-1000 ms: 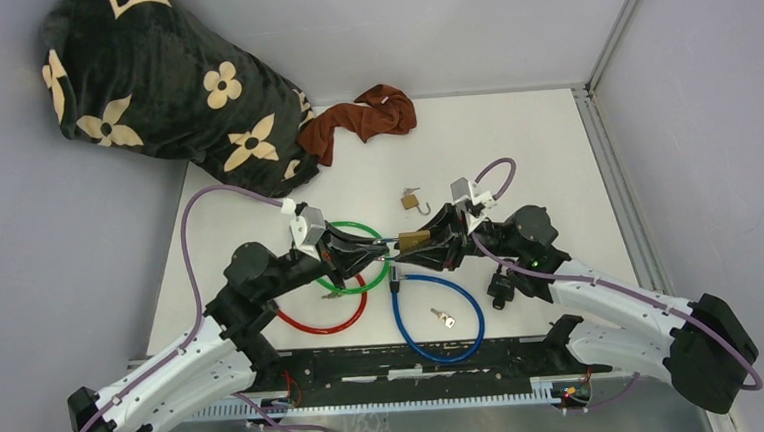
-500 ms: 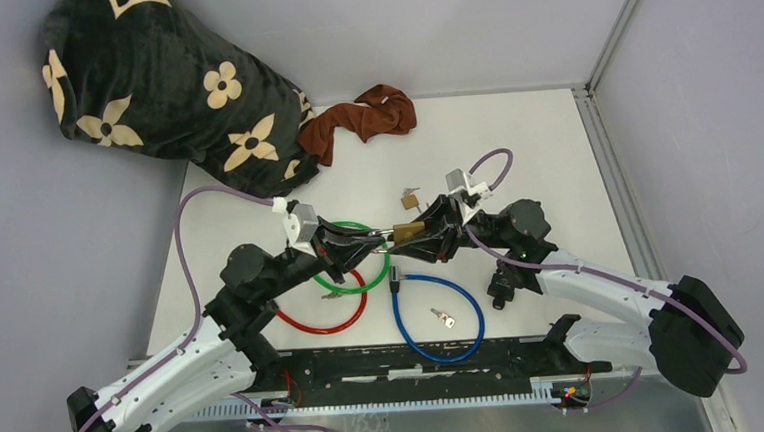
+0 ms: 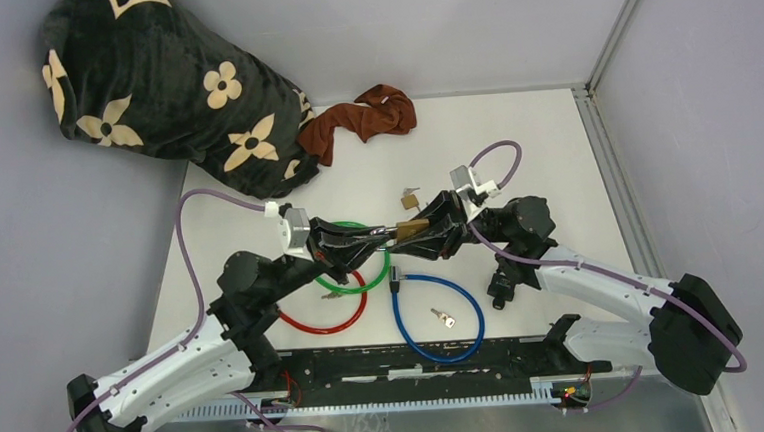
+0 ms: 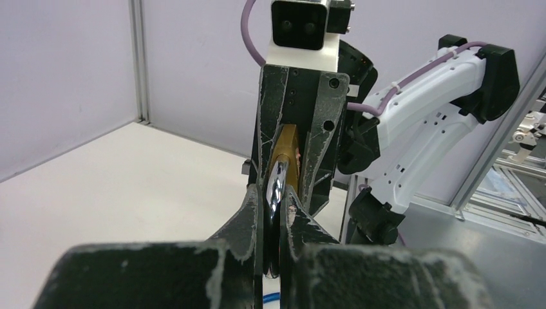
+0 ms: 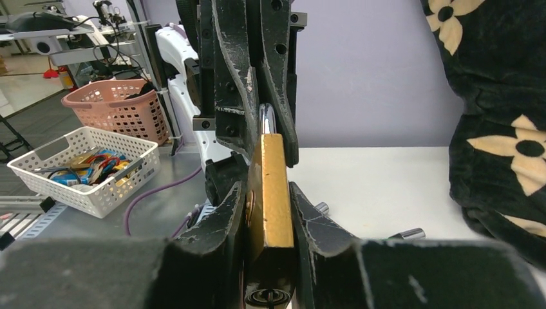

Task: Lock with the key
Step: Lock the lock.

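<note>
Two grippers meet nose to nose above the middle of the table (image 3: 555, 165). The left gripper (image 4: 273, 207) is pressed together on the silver shackle of a padlock, which points straight out from its fingertips. The right gripper (image 5: 270, 215) pinches the same padlock's brass body (image 5: 270, 183) by its flat faces, narrow edge up, its jaws parted only by the thickness of the body.

From the left fingertips the padlock's body lies dead ahead, joined to the shackle. In the right wrist view the shackle stands at the far end of the brass body, the end turned away from that arm's own wrist. Shackle and body share one long axis, running left to right across the table between the two arms. Both show edge-on and upright. Whether the shackle sits shut in the body I cannot tell, because the fingers hide the joint.

As I judge it, the coming move turns on holding that line true. The left arm holds the shackle, with the right arm bracing.

On the table lie a second small padlock (image 3: 412, 201), a key (image 3: 445, 318), and a green loop (image 3: 367, 286), a red loop (image 3: 320, 328) and a blue loop (image 3: 402, 325) of cable.
</note>
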You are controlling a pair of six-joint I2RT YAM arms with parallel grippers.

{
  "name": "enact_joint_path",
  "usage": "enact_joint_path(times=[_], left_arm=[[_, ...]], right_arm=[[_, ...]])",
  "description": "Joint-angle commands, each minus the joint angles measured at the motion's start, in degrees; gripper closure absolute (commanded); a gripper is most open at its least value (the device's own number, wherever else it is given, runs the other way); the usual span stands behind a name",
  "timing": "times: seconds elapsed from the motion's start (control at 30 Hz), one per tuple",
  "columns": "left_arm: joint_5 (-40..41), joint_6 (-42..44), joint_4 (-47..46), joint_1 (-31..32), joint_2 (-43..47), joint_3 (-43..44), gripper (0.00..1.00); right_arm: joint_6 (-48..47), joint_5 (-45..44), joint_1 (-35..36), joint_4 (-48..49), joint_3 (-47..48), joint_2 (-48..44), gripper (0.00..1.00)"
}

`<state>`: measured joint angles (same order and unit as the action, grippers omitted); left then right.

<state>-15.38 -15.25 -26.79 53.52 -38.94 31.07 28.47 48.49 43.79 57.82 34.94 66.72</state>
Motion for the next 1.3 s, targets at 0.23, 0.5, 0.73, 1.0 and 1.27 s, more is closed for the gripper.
enact_joint_path(times=[0.23,0.5,0.73,1.0,1.27], left_arm=[[-6.6,-10.4,6.2,6.7,-11.6,-2.2,0.98],[-5.2,-2.0,8.2,4.8,-11.3,-4.8,0.98],[-6.7,-1.1,8.4,7.5,-15.4,-1.8,0.98],[-5.5,-2.7,7.8,9.4,-16.6,-4.4,0.98],[-3.7,6.7,11.9,4.4,-10.1,-0.4,0.98]], right_arm=[[-7.8,-1.5,5.1,-4.4,5.4,2.6,1.00],[-16.7,-4.9,5.1,-17.8,9.3,-2.4,1.00],[-16.7,-5.9,5.6,-16.1,9.0,0.0,1.00],[-20.3,-6.0,5.5,-21.5,10.8,-1.0,1.00],[-27.8,-4.0,5.3,-32.7,8.4,-3.4,1.00]])
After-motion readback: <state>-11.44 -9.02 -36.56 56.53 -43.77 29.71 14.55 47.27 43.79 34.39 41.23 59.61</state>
